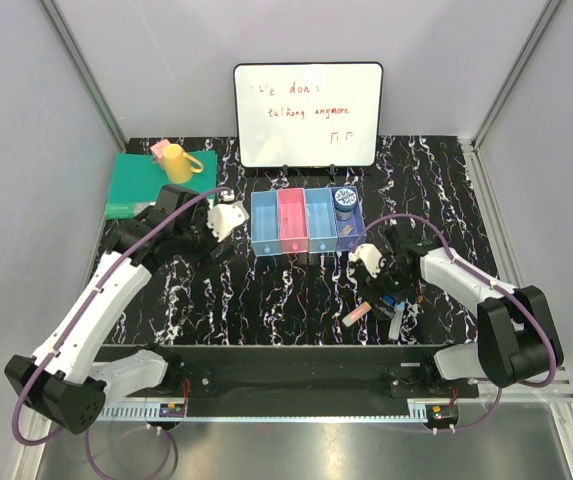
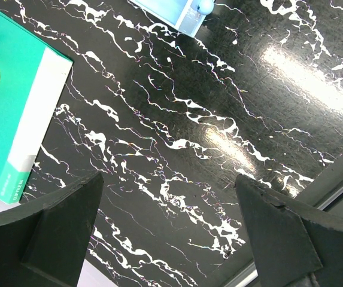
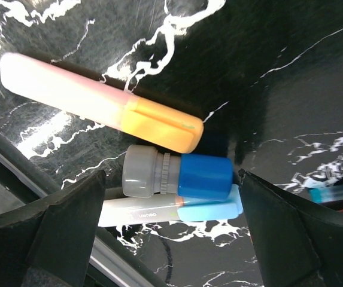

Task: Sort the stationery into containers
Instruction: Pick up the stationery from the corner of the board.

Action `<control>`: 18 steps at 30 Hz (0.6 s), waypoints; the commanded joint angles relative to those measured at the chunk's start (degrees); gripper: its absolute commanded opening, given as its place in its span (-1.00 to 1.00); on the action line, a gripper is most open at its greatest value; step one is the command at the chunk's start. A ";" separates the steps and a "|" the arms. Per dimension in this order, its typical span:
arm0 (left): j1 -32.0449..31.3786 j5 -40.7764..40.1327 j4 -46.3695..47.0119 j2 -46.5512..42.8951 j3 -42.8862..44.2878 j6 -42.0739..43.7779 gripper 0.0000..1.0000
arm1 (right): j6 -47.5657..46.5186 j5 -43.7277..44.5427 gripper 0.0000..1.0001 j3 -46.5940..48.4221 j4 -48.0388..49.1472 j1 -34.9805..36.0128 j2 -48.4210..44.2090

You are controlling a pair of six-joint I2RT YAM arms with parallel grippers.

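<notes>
Black marbled worktop [image 1: 296, 290] carried the scene: from my remote station I saw the right hand [image 3: 171, 239] poised low over a small cluster of stationery near the right front, its fingers spread wide and holding nothing. Between those fingers lay three items side by side: an orange-capped highlighter [image 3: 102, 101], a stubby grey marker with a blue cap [image 3: 180, 175], and beneath it a white pen with a pale blue cap [image 3: 171, 210]. Their long axes ran roughly across the gap, from one finger toward the other, so I judged a wrist turn would be needed before closing on the blue-capped one. The containers [image 1: 306, 222], a joined row of translucent bins, stood behind and to the left of this cluster, the patterned roll [image 1: 345, 201] already in the purple end bin. The left hand [image 2: 171, 239], equally open and empty, hovered over bare worktop beside the green book [image 2: 12, 107], well apart from the cluster; the right arm was clearly nearer.
</notes>
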 commanded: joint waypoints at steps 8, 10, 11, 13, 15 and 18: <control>-0.25 -0.97 0.72 -1.04 2.99 0.47 0.98 | 1.80 3.06 0.74 -3.15 6.57 -0.22 -0.39; -0.25 -1.06 0.63 -1.04 2.99 0.47 0.98 | 1.89 3.68 0.51 -3.41 7.45 -0.14 -0.56; -0.25 -1.06 0.72 -0.87 2.99 0.47 0.98 | 1.97 4.03 0.44 -3.41 7.63 -0.22 -0.48; -0.25 -1.06 0.72 -0.95 3.07 0.64 0.98 | 2.06 4.56 0.23 -3.41 7.89 -0.22 -0.56; -0.25 -1.32 0.63 -0.95 3.07 1.00 0.98 | 2.41 5.09 0.05 -3.33 7.81 -0.22 -1.00; -0.25 -1.23 0.72 -0.69 3.25 1.17 0.98 | 2.41 6.32 -0.18 -2.71 7.63 -0.22 -1.53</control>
